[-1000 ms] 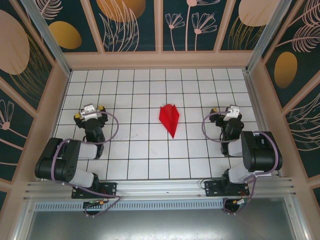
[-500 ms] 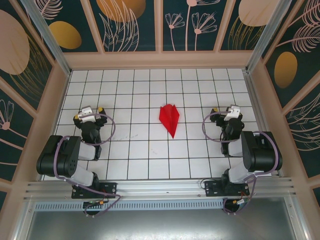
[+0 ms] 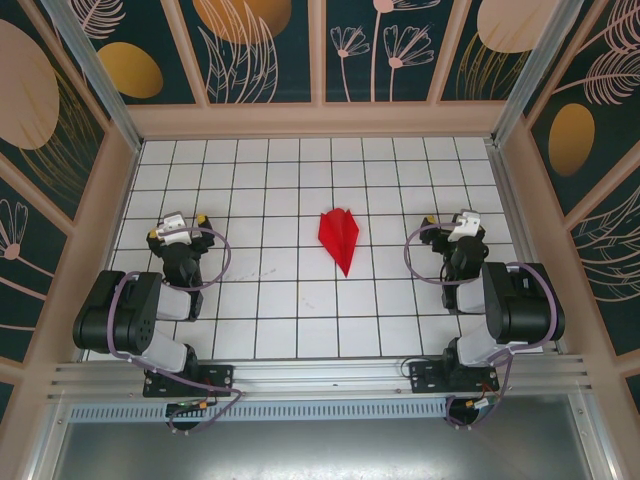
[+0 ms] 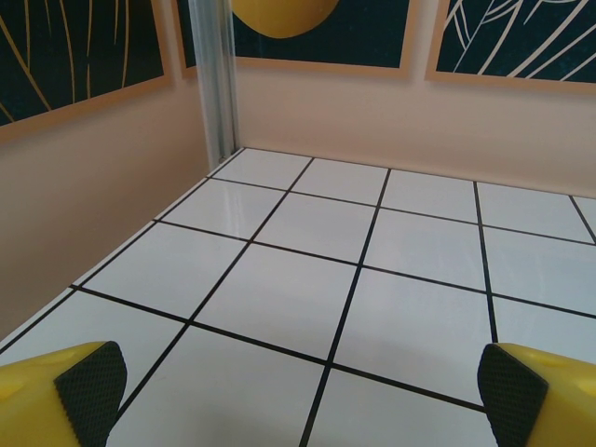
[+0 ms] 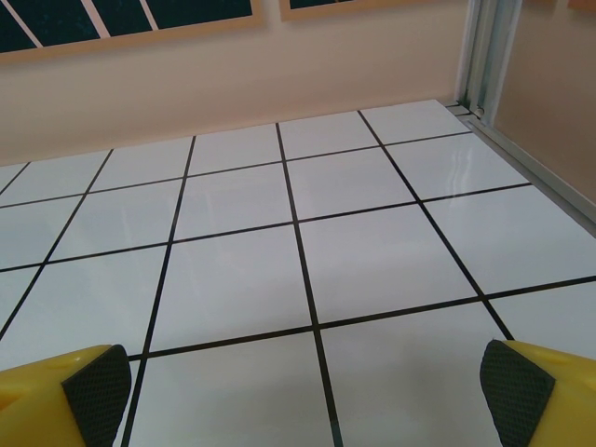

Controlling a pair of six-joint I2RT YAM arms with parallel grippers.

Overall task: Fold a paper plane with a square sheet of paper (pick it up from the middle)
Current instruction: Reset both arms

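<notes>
From overhead I see the paper plane [image 3: 339, 237] lying flat on the gridded table [image 3: 260, 170], about midway between my two arms, its point aimed toward the near edge (the centre ridge reads as a darker line). The left gripper [image 3: 178, 226] sits well off to the plane's left, jaws spread wide and holding nothing. On its wrist camera the pads [image 4: 91, 380] frame bare tiles. The right gripper [image 3: 455, 224] is likewise spread and empty, well to the plane's right.
</notes>
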